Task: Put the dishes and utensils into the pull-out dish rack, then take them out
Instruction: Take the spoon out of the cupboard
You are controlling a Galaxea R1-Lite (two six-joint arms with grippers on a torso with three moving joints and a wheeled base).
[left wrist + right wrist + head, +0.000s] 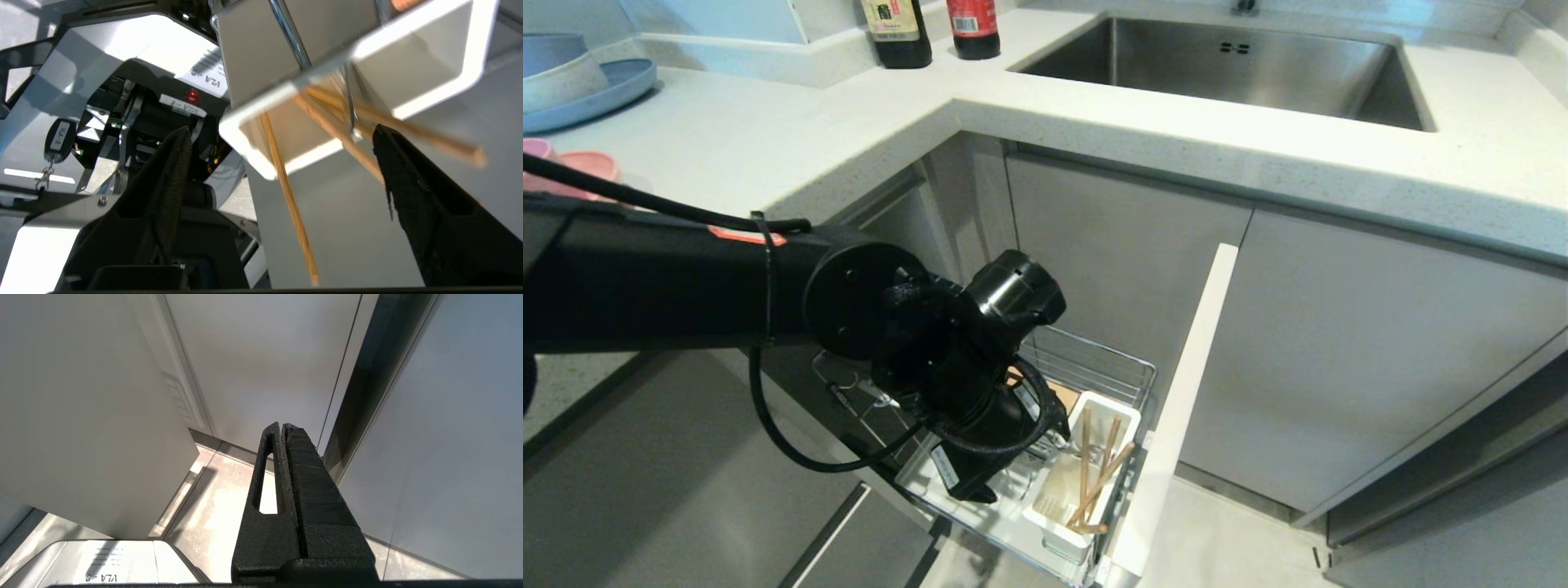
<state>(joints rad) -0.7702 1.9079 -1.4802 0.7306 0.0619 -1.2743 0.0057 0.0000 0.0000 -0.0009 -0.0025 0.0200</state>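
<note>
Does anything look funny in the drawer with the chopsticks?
A little. The chopsticks sit in the white utensil cup of the pull-out dish rack, but they lean and cross instead of standing straight. The left gripper is open beside them. Nothing looks spilled or broken.

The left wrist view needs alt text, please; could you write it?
Light wooden chopsticks stand loose in the white utensil cup of the chrome wire rack, framed by the open black left gripper, which holds nothing.

Pale speckled counter carrying blue plate with stacked bowls, pink dishes, two dark bottles; sink set in.
</note>
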